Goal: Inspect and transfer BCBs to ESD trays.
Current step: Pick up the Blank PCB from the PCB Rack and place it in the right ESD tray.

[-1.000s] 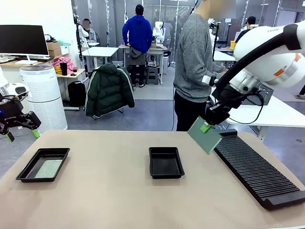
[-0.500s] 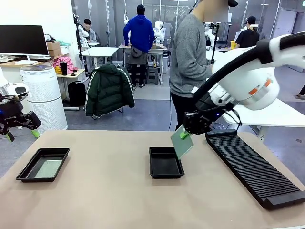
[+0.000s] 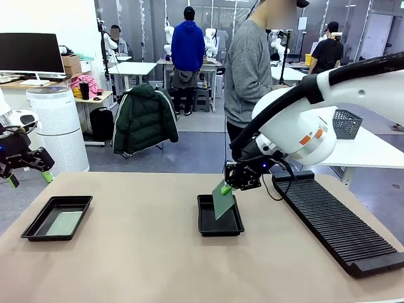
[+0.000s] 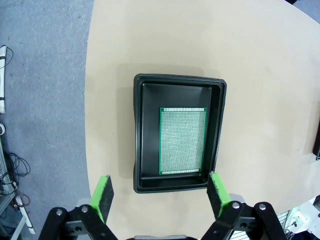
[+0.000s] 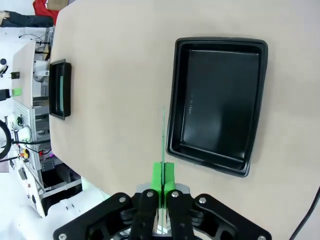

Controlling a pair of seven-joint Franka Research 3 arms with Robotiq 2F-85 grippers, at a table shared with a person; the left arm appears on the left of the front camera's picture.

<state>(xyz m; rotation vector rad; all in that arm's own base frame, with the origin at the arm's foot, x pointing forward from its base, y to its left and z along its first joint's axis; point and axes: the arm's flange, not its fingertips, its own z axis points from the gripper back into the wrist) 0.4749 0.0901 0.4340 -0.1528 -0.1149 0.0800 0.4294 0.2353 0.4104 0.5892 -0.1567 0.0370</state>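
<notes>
My right gripper (image 3: 226,188) is shut on the top edge of one BCB (image 3: 223,201), a green board hanging tilted over the middle ESD tray (image 3: 206,218). In the right wrist view that board (image 5: 163,131) is edge-on between the pads of the gripper (image 5: 163,183), beside the empty tray (image 5: 217,115). A second BCB (image 4: 183,140) lies flat in the left tray (image 4: 138,135). High above it, my left gripper (image 4: 160,195) stands open. In the front view the left gripper (image 3: 29,178) hovers off the table's left edge, above the left tray (image 3: 38,228).
A long black ribbed rack (image 3: 341,221) runs along the table's right side. A person in a grey sweater (image 3: 249,76) stands at the far edge, behind the right arm. Bare tabletop lies between the two trays and in front of them.
The right arm has carried the board leftward and down, from above the rack's far end to the middle tray. The left arm has not moved.
</notes>
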